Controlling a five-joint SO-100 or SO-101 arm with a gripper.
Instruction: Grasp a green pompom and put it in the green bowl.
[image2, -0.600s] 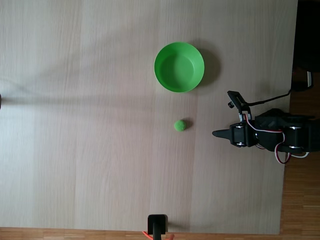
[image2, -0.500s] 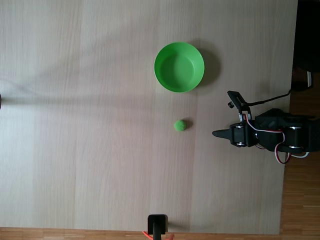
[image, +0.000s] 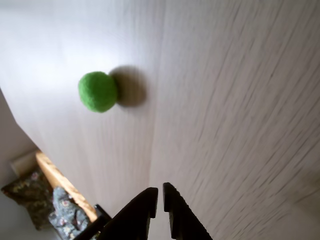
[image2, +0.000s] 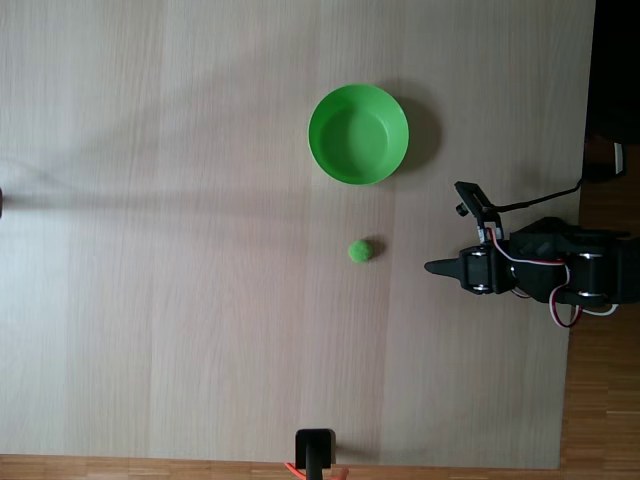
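The green pompom lies on the pale wood table, below the green bowl in the fixed view. The bowl is round, bright green and holds nothing. My gripper sits to the right of the pompom, a short gap away, its black fingers pointing left and closed together with nothing between them. In the wrist view the pompom rests at upper left, and the gripper comes in from the bottom edge with its two dark fingertips nearly touching.
The table is a broad pale wood surface. A small black object stands at its bottom edge. The arm's base and cables sit at the right edge, over the wooden floor.
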